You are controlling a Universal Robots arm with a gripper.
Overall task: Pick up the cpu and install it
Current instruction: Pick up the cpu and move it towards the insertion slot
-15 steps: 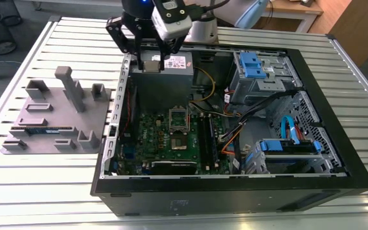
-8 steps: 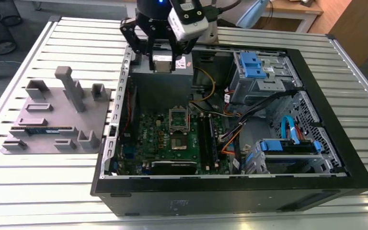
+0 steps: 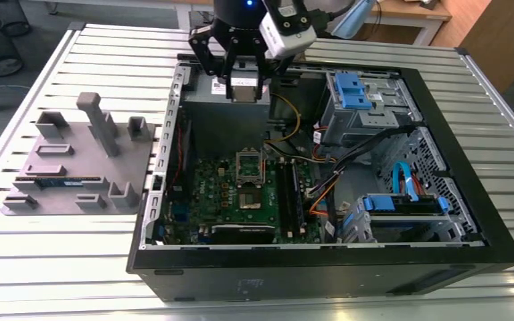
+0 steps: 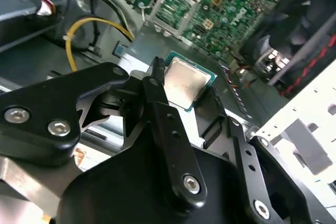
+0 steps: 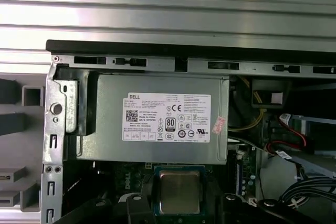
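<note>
The gripper (image 3: pixel 241 85) has its fingers closed on the cpu (image 4: pixel 185 81), it seems by two opposite edges, above the grey metal power supply (image 5: pixel 157 119) at the far end of the case. The socket (image 3: pixel 251 167) lies well apart. The chip is flat, stiff, light and likely fragile underneath, with a smooth metal top.

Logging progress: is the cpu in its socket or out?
Out. The claw grips the cpu over the power supply; the socket lies empty.
</note>
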